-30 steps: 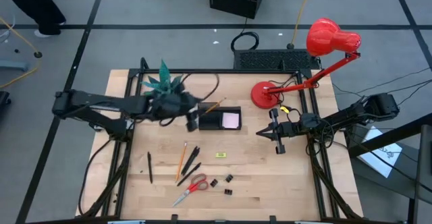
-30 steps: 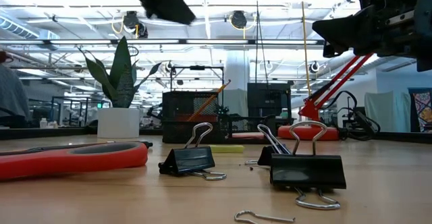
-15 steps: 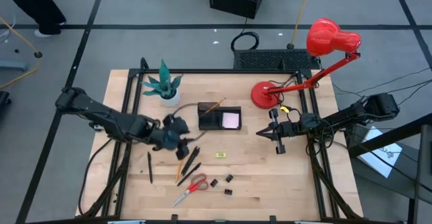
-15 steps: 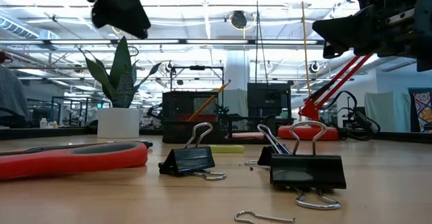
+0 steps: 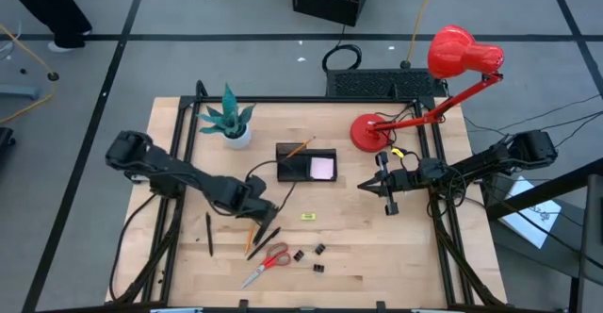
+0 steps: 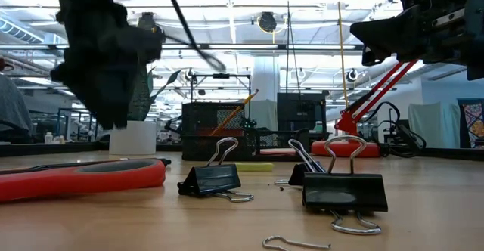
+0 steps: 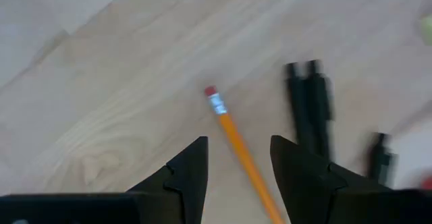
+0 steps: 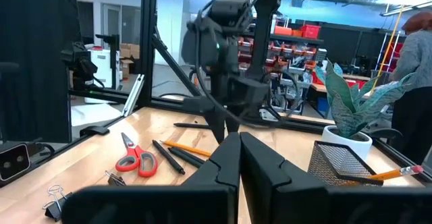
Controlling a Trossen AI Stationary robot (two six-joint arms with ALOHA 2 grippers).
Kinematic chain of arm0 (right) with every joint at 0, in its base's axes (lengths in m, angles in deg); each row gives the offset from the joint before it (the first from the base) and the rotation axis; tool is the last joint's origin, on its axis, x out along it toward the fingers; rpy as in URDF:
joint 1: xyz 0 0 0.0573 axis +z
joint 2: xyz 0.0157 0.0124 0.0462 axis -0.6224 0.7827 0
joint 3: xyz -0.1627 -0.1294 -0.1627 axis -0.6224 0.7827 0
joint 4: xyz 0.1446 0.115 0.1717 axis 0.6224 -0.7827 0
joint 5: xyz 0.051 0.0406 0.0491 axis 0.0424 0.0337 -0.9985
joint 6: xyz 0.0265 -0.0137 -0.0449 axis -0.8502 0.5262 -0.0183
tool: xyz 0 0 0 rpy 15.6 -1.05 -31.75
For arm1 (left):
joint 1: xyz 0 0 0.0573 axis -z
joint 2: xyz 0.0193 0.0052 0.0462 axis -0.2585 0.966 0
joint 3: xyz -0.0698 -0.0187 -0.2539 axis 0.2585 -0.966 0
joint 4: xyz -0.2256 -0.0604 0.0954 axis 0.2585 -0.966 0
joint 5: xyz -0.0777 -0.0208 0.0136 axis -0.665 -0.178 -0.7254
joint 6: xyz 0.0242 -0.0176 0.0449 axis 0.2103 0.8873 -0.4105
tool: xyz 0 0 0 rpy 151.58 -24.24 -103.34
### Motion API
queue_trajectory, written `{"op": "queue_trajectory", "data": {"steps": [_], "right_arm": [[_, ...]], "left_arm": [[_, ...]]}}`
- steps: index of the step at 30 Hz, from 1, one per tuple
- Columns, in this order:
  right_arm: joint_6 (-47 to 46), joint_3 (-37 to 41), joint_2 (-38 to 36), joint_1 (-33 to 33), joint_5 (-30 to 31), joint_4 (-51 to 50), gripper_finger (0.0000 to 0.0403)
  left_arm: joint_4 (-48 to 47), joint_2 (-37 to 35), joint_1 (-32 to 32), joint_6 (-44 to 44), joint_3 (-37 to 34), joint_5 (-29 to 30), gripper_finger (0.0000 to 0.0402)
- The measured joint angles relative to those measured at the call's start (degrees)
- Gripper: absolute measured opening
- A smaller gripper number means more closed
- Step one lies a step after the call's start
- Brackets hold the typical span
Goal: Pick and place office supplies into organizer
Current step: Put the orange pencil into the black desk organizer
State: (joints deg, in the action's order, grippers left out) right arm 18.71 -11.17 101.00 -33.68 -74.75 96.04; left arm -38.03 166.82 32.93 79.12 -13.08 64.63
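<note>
My left gripper is open and low over the orange pencil that lies flat on the table. In the left wrist view the pencil runs between the two fingers without touching them, its eraser end ahead. Black pens lie beside it, and another pen lies farther left. The black organizer holds a pink sticky pad and a leaning pencil. Red scissors, binder clips and a yellow piece lie on the table. My right gripper waits shut at the right.
A potted teal plant stands at the far left and a red desk lamp at the far right, its arm reaching over the table's right edge. A black keyboard lies beyond the far edge. Bare wood shows between the clips and my right gripper.
My left gripper has swung away from the organizer toward the table's near edge and come down low over the loose pencil beside the pens. The pencil in the organizer has stayed leaning there. My right arm has kept still.
</note>
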Motion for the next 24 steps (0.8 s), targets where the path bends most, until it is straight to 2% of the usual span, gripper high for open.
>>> {"op": "queue_trajectory", "data": {"steps": [11, 24], "right_arm": [[0.0, 0.0, 0.0, 0.0, 0.0, 0.0, 0.0004], [-0.4, 0.0, 0.0, 0.0, 0.0, 0.0, 0.0004]], "left_arm": [[2.9, 6.2, -4.1, -2.2, 0.0, -3.6, 0.0168], [3.8, 11.5, -4.5, -4.2, 0.4, -5.4, 0.0167]]}}
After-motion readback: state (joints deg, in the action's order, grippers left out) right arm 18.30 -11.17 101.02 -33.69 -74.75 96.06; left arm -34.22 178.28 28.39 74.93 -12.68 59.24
